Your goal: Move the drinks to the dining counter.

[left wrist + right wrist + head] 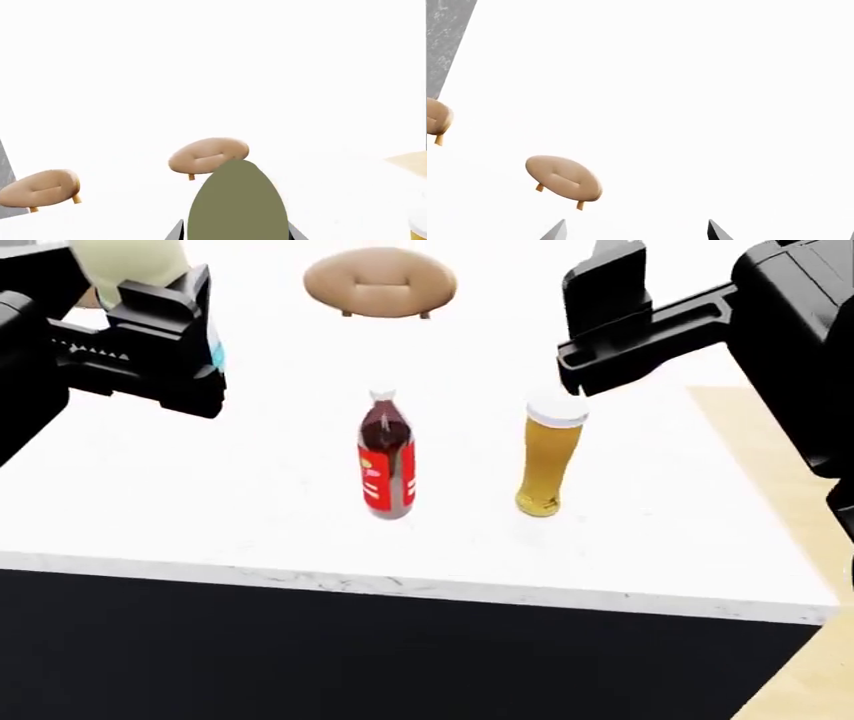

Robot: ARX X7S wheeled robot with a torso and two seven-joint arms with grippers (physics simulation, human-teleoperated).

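Two drinks, cola bottle (386,455) and beer glass (549,460), stand apart mid-surface (200,510), clear of its edges; left hand (158,325) clamps the half-hidden cream bottle (127,262). Right hand (601,325) hangs empty, fingertips spread in its wrist view.

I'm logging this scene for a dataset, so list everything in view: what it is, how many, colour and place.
cola bottle: one, dark with red label, upright on the counter, left of the beer.
glass of beer: one, amber with white foam, upright on the counter.
cream bottle: one, cream, held in the left gripper above the counter.
dining counter: one, white marble-look top, black base.
stools: two, tan, beyond the counter.
left gripper: black, shut on the cream bottle.
right gripper: open, empty.
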